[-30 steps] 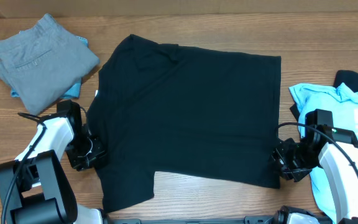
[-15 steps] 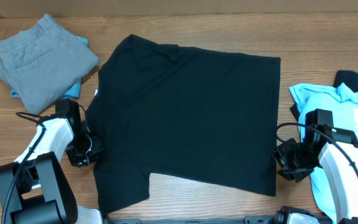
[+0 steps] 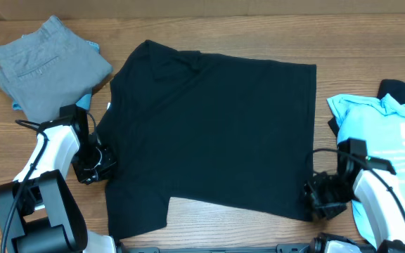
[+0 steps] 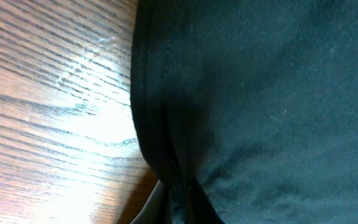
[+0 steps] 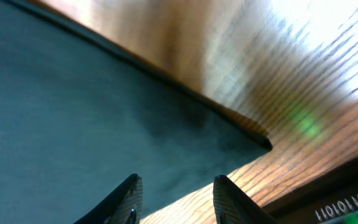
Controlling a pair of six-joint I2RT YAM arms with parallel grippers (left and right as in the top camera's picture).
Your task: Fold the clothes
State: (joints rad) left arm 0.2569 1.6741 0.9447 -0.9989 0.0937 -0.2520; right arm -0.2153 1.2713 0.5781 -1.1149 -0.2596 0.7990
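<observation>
The clothes' main piece, a large black T-shirt (image 3: 216, 126), lies spread flat in the middle of the wooden table. At its left edge my left gripper (image 3: 93, 169) is shut, pinching the shirt's hemmed edge (image 4: 143, 93) between its fingers (image 4: 194, 202). My right gripper (image 3: 316, 198) hovers over the shirt's front right corner (image 5: 263, 140). Its jaws (image 5: 178, 182) stand open, with cloth and bare wood below them and nothing gripped.
Folded grey trousers (image 3: 51, 67) sit at the back left on something light blue (image 3: 83, 102). A light-blue printed tee (image 3: 385, 140) lies at the right over another dark garment (image 3: 403, 91). The table's front edge (image 5: 328, 193) runs just past the right gripper.
My left gripper has closed on the shirt's left edge and drawn slightly back. The right arm has slid toward the table's front, to the shirt's front right corner.
</observation>
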